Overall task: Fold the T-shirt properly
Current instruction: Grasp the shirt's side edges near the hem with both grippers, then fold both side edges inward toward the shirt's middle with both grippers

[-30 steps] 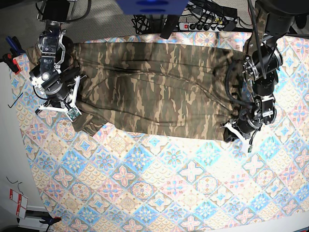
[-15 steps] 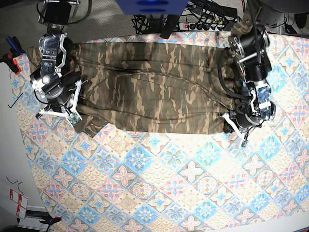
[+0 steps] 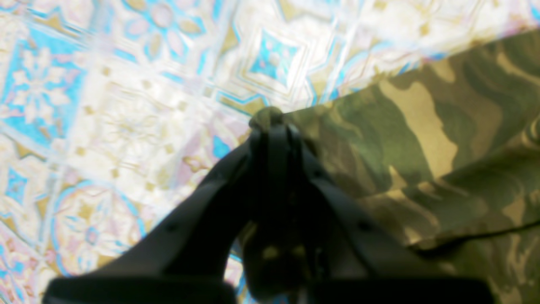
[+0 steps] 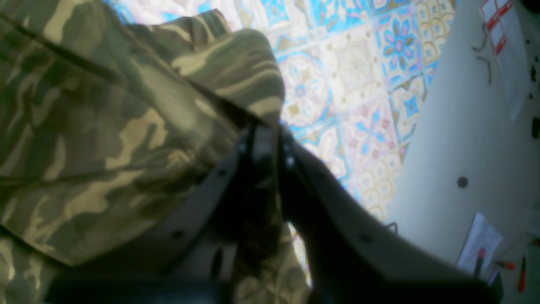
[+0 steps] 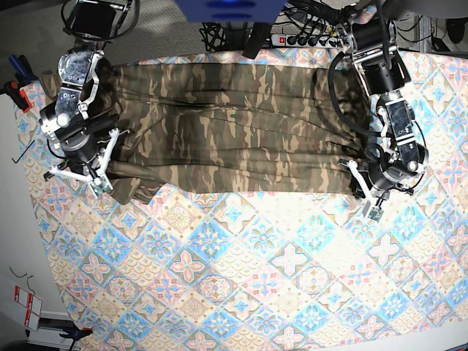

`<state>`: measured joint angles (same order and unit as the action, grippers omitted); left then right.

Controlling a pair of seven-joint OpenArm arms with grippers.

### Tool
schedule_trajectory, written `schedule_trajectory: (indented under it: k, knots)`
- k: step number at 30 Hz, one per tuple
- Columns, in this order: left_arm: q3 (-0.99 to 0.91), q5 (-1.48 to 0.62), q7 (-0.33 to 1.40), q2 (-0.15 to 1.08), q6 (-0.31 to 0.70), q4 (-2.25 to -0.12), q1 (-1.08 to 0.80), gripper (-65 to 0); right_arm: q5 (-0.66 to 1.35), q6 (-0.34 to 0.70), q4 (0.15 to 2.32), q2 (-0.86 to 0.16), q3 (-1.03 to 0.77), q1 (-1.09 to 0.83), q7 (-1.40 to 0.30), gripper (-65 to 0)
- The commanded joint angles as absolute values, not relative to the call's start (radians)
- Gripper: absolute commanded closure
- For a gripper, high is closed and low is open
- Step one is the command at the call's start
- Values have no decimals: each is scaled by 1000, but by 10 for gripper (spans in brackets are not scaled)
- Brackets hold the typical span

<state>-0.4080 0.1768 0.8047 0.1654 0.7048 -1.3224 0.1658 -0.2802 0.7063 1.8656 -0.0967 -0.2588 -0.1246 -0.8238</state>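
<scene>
The camouflage T-shirt (image 5: 234,131) lies stretched in a long folded band across the far part of the table. My left gripper (image 5: 354,181), on the base view's right, is shut on the shirt's near right corner. In the left wrist view the closed tips (image 3: 270,126) pinch that corner of cloth (image 3: 422,126). My right gripper (image 5: 101,181), on the base view's left, is shut on the shirt's left end by the sleeve. In the right wrist view its closed tips (image 4: 263,131) grip the cloth edge (image 4: 105,126), with the sleeve bunched beyond them.
The pastel blue-pink patterned tablecloth (image 5: 241,278) covers the table below the shirt. A white surface (image 5: 14,219) with a red-and-white paper (image 5: 25,307) runs along the left. Clamps (image 5: 18,73) sit at the far left and a power strip (image 5: 307,36) with cables at the back.
My left gripper has closed on the shirt and risen, while my right gripper has stayed shut and moved only a little. The cloth is pulled tauter and its near edge has shifted back.
</scene>
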Motion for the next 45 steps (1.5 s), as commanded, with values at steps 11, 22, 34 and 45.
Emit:
schedule_trajectory:
  k: [11,22,34,45]
  knots:
    - [-410,54,903,268,698,-1403,219,0,-274,698,1877,-105,-335,41,-951,-18]
    - [-414,54,892,318,698,-1290,312,0,-274,698,1676,-105,-325,200,-954,-19]
    - [-406,56,837,343,698,-1121,394,0,-274,698,1638,-105,-251,291,-1018,-19]
    - [-406,56,835,343,698,-1121,367,0,-271,698,1584,-105,-216,252,-1021,-280]
